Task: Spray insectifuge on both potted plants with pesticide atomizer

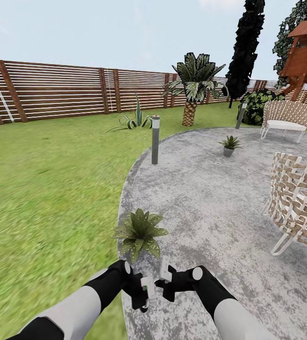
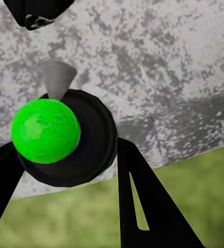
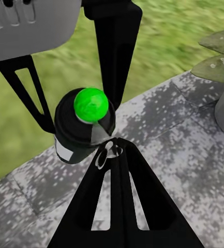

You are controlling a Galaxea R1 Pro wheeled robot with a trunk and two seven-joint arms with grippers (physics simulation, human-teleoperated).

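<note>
I have the pesticide atomizer clamped in my left gripper, low over the patio edge beside the lawn; its green top sits between the fingers. My right gripper is just beside it, fingers apparently pressed together, nothing held. The near potted plant is just ahead, the far potted plant well beyond, past the bollard lamp.

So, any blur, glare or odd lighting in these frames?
Head view: flat, even light, no glare; lawn smeared, nearer potted plant sharp. Left wrist view: grass soft, atomizer crisp between the fingers. Right wrist view: grass blurred, patio pixel-blocky.
</note>
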